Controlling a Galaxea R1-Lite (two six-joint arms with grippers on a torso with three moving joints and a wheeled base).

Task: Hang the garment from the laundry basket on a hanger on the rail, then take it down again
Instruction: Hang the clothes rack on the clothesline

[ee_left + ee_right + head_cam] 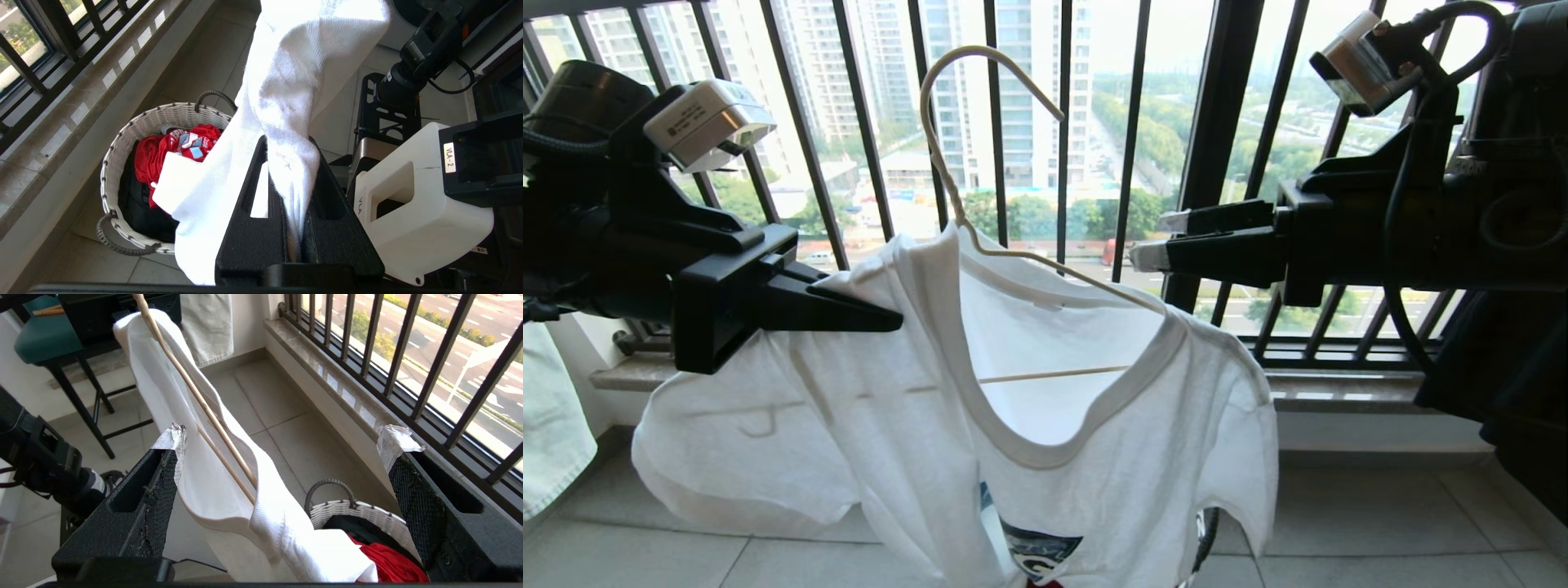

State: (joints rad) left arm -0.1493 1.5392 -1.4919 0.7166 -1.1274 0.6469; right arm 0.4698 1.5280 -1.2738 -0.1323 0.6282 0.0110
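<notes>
The garment (915, 433), a white T-shirt with a dark chest print, is draped on the thin cream hanger (937, 159). The hanger's hook stands free in the air in front of the window bars. My left gripper (894, 318) is shut on the shirt's shoulder cloth (286, 81), which is bunched between its jaws. My right gripper (1156, 238) is open beside the other shoulder, apart from it. In the right wrist view the open right gripper (284, 435) frames the shirt (155, 375) and the hanger's bars (199, 392). The laundry basket (122, 163) stands on the floor below. The rail is out of view.
The black barred window railing (1225, 122) and its stone sill (1339, 388) run close behind. A red garment (175, 151) and dark clothes lie in the basket (359, 514). A pale cloth (547, 425) hangs at the far left. A teal stool (41, 343) stands back on the tiles.
</notes>
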